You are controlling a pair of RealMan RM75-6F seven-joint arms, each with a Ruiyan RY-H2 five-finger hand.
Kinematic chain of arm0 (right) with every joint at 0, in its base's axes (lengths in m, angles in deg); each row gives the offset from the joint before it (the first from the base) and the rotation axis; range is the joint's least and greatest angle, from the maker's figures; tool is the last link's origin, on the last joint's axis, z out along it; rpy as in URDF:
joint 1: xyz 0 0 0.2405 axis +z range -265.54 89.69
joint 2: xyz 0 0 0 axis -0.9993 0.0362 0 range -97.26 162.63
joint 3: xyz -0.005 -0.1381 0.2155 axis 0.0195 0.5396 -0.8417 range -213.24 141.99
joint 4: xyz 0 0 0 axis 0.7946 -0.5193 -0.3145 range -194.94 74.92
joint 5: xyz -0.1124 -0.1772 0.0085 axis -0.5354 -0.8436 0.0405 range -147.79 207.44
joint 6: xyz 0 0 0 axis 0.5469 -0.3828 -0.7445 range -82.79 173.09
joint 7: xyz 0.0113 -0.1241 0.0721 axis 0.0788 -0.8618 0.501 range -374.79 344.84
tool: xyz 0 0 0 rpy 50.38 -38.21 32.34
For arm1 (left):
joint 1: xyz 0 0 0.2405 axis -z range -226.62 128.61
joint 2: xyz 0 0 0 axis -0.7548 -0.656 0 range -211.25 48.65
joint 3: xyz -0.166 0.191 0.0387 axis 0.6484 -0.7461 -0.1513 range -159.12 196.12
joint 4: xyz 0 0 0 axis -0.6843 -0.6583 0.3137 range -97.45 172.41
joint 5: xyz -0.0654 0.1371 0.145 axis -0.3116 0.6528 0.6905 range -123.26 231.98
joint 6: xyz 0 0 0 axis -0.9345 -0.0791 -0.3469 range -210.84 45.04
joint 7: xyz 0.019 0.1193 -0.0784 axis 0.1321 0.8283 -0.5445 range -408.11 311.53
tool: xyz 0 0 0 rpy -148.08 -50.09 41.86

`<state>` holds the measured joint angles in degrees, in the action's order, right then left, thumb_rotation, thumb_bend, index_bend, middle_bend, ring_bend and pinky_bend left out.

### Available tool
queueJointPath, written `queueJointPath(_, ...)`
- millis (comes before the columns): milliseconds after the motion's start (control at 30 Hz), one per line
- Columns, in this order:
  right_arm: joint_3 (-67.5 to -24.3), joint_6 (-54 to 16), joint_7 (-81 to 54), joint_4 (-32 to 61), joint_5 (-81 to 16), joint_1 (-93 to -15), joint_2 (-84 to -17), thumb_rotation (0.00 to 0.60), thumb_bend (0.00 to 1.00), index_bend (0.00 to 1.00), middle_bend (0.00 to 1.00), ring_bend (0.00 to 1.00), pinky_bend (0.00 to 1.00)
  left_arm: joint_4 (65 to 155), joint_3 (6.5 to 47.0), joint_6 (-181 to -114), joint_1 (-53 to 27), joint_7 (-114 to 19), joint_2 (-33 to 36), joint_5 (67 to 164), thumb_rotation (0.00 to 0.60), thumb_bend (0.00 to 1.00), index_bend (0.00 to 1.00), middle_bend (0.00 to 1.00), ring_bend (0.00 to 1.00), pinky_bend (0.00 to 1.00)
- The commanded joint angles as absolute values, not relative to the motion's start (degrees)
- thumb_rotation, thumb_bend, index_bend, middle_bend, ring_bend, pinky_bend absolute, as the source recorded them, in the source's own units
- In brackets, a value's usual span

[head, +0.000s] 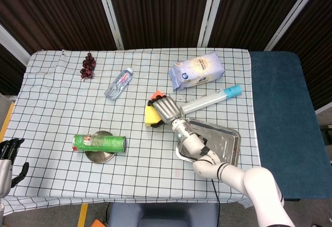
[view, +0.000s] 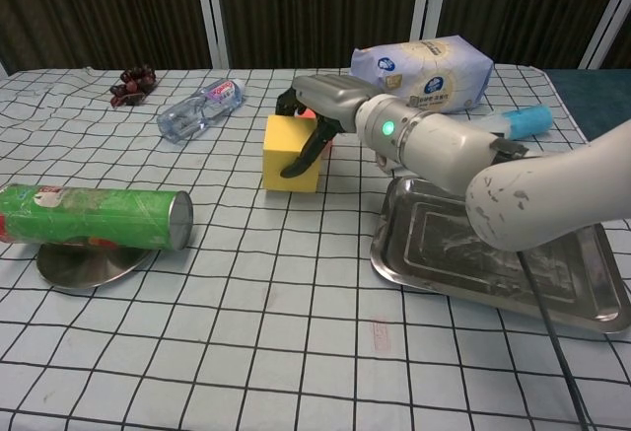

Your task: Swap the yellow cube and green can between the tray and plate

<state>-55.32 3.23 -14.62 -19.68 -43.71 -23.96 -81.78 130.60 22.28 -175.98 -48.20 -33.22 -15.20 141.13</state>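
Checked cloth (head: 62, 133) over table; dark slatted wall (head: 155, 9) behind; blue surface (head: 285, 112) beside.
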Motion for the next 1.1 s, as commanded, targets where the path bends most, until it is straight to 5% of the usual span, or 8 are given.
queueJointPath(33,-53.7,5.3,-10.2,-22.8,-45.4,-22.6,-83.2,0.600,0.12,0.27,0.18,0.09,0.27,130.6,22.3,-176.1,-48.2,-33.4,-15.3,141.2,0.600,0.37,0.19,0.20,0.17,0.20)
queueJointPath(233,-51.6,3.8,-5.8,-19.9,-48.3,-23.4,-81.0,0.600,0.12,0.00,0.01,0.00,0.15,130.5,22.2,-175.9,-48.3,-33.2,-15.3,141.2,0.600,0.37,0.19,0.20,0.17,0.20)
queueJointPath(567,-49.1,0.1,-9.2,1.9,-49.9,-27.5,-70.2,0.600,0.12,0.01,0.00,0.00,0.13,130.9,21.6,-175.3,-48.0,-31.6,-15.0,141.8,0.600,0.37,0.19,0.20,0.17,0.20)
queueJointPath(833,-46.5,-13.1,-28.7,20.4,-50.4,-35.9,-59.9,0.600,0.12,0.03,0.00,0.00,0.13,131.0,21.5,-175.3,-48.0,-31.5,-14.9,142.0,0.600,0.37,0.19,0.20,0.17,0.20)
queueJointPath(1100,-37.5,-22.8,-31.7,35.6,-54.2,-48.3,-43.5,0.600,0.12,0.05,0.00,0.00,0.13,131.4,21.0,-174.3,-47.5,-29.6,-14.2,142.7,0.600,0.37,0.20,0.21,0.17,0.20)
